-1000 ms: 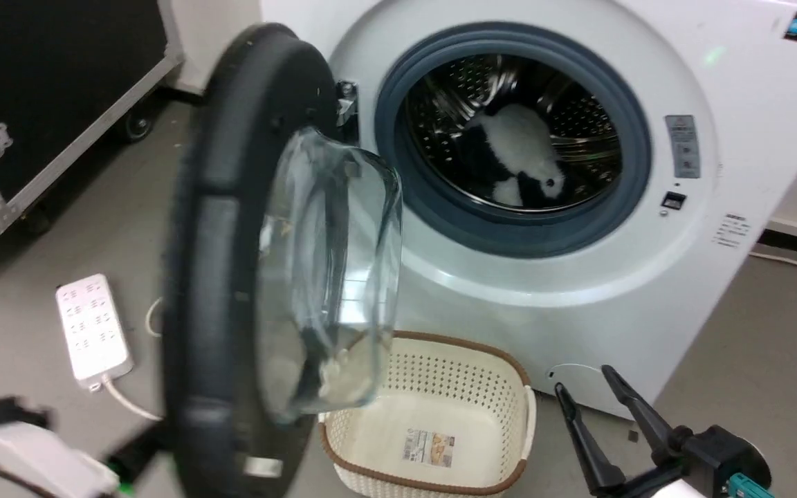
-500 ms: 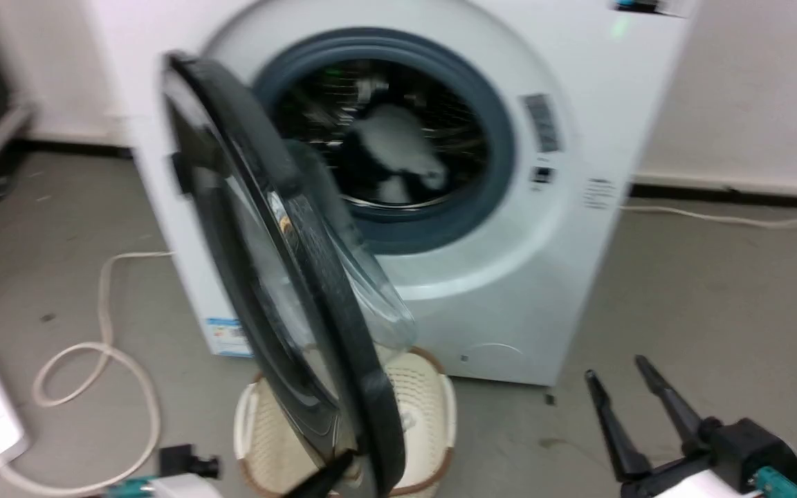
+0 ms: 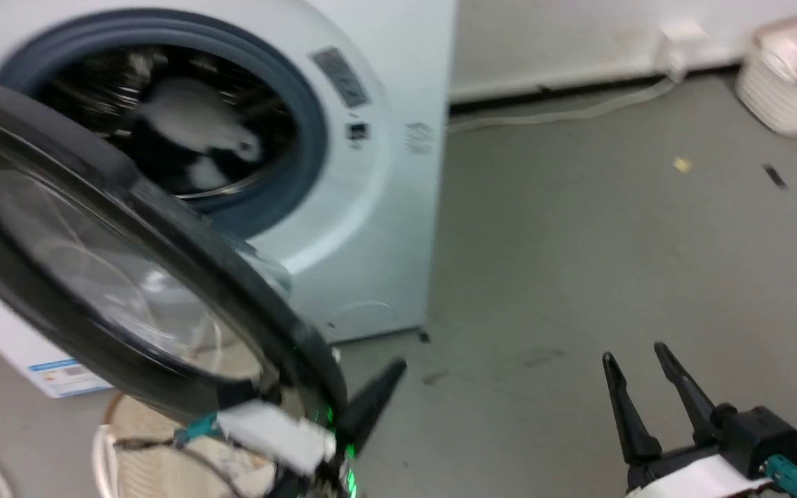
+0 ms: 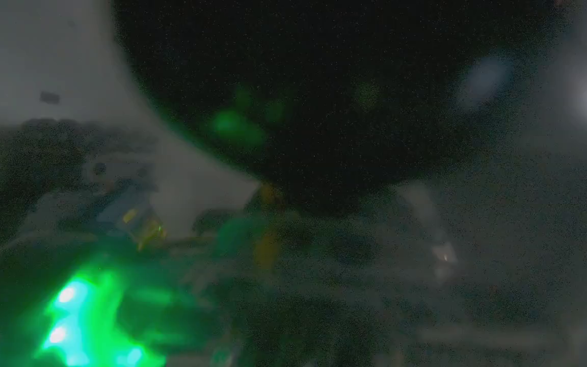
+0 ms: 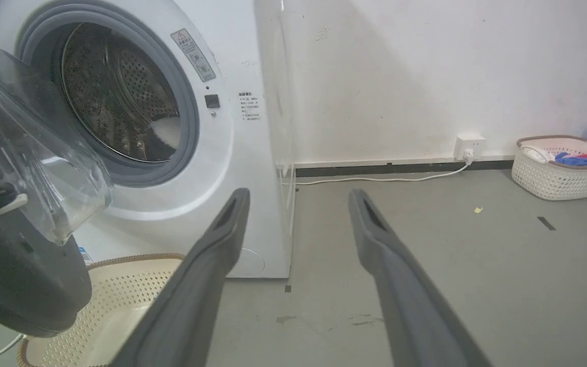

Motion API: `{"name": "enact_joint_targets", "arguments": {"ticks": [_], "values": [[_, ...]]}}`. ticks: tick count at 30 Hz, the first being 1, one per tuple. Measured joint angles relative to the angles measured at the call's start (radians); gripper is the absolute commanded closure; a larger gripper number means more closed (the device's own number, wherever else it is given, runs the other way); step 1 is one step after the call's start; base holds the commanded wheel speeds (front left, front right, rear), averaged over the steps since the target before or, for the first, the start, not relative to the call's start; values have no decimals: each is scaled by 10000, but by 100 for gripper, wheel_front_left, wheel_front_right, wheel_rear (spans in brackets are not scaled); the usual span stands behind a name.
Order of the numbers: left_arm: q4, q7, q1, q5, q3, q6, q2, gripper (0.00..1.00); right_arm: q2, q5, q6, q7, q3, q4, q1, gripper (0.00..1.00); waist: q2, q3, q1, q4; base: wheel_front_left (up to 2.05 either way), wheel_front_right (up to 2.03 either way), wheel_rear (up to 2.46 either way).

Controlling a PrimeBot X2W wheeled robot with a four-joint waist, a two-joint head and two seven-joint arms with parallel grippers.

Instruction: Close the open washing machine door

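Washing machine door [image 3: 94, 277], a large round black-rimmed disc with a bulging clear glass bowl, stands partly open. It swings out from the left side of the white washing machine [image 3: 385, 207] in the head view, and its lower edge hangs over a cream laundry basket [image 5: 120, 285] on the floor. The drum behind it is uncovered, with a white and dark item [image 3: 191, 124] lying inside.

The left hand [image 3: 371, 404] sits low at the door's free edge, with one dark finger showing beside the rim. Motion blur and the rim hide the rest; its fingers are together, but I cannot tell whether it touches the door. The left wrist view is dark and smeared with a green glow. The right hand [image 3: 637, 360] hovers well apart over bare floor, its fingers spread and holding nothing.

The door looks rigid and fairly heavy, and it is free to pivot only on its hinge. The glass is probably smooth, slippery and breakable, so it makes a poor contact point. The better place appears to be the black rim on the outer face near the free edge, far from the hinge, pressed rather than pinched. The latch will probably need a firm final push.
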Motion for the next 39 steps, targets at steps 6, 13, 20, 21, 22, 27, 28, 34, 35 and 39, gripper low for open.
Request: {"name": "enact_joint_targets", "arguments": {"ticks": [6, 13, 20, 21, 22, 27, 28, 34, 35, 39], "values": [[1392, -2104, -2247, -1467, -667, -314, -15, 100, 8, 226, 2, -121, 272, 169, -428, 0, 1, 893, 2, -772, 0, 0, 0], [2594, -2792, -3581, -2136, -1944, -715, -44, 100, -8, 334, 2, -180, 360, 412, -509, 0, 0, 1423, 2, -1136, 0, 0, 0], [2142, -2560, -3599, -1603, -2748, -832, -15, 100, -134, 278, 2, -203, 405, 414, -474, 0, 0, 890, -1, -490, 0, 0, 0], [1889, -2454, -3418, -1463, -2801, -832, 25, 100, -148, 267, 2, -203, 389, 389, -463, 0, 1, 779, -1, -403, 0, 0, 0], [1601, -2353, -3204, -1348, -2849, -834, 86, 100, -161, 255, 2, -203, 378, 366, -442, 0, 0, 664, -1, -313, 0, 0, 0], [52, -2328, -2069, -370, -3005, -834, 732, 63, -213, 102, 2, -203, 290, 140, -78, 0, 0, 146, -2, 323, 0, 0, 0], [-236, -2476, -1886, -98, -2976, -834, 920, 0, -222, 96, 2, -203, 286, 75, -23, 0, 0, 62, -2, 475, 0, 0, 0], [-997, -4581, -1220, 2859, -2698, -834, 2284, 0, -314, 90, 2, -205, 199, -221, 259, 0, 0, -388, -3, 1481, 0, 0, 0], [-959, -4999, -1160, 3511, -2669, -834, 2525, 0, -322, 90, 2, -205, 188, -274, 285, 0, 0, -449, -2, 1651, 0, 0, 0], [-675, -5651, -802, 6197, -2176, -374, 3064, 0, -343, 92, 2, -201, 222, -403, 454, 0, 0, -674, -2, 2312, 0, 0, 0]]}}
